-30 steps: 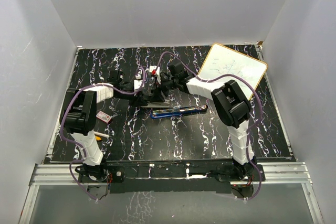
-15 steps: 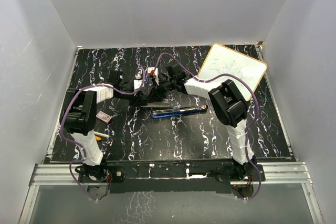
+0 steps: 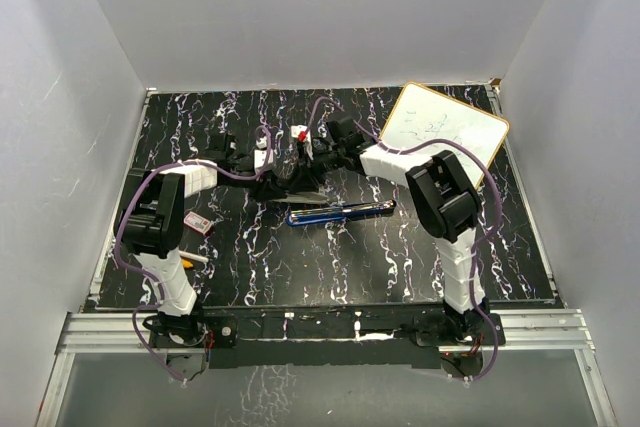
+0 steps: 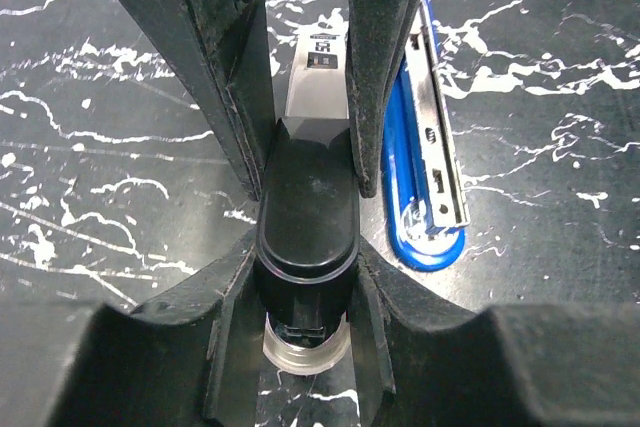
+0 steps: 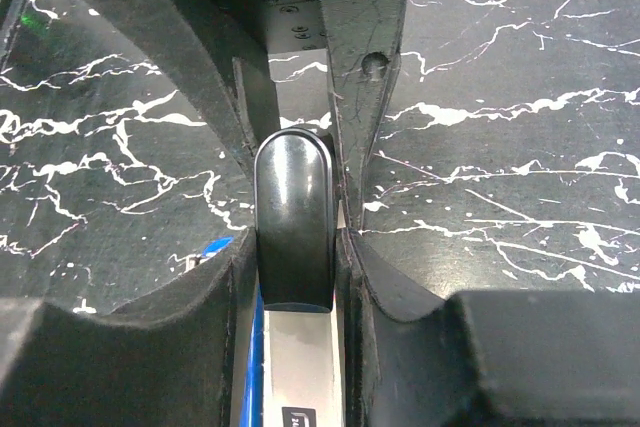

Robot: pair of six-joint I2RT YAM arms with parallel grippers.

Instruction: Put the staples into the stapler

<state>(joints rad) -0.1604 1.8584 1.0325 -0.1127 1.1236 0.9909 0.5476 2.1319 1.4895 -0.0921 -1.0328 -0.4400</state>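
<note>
Left pincer [image 4: 308, 172] is clenching on one end of the black stapler [image 4: 305, 232], fingers pressing both of its sides. Right pincer [image 5: 292, 197] is clamping the same unit right beside the left pincer, both fingers touching it. The two arms are meeting over the far middle of the tabletop [image 3: 400, 257]. A blue stapler [image 3: 340, 213], with its metal channel facing up, is lying just beside the black one on the near side. The staple box [image 3: 198, 223] is sitting well apart, at the left of the tabletop beside the left arm, ungripped. A pen [image 3: 190, 259] is lying near it, on its near side. A whiteboard [image 3: 445, 132] is resting at far right.
</note>
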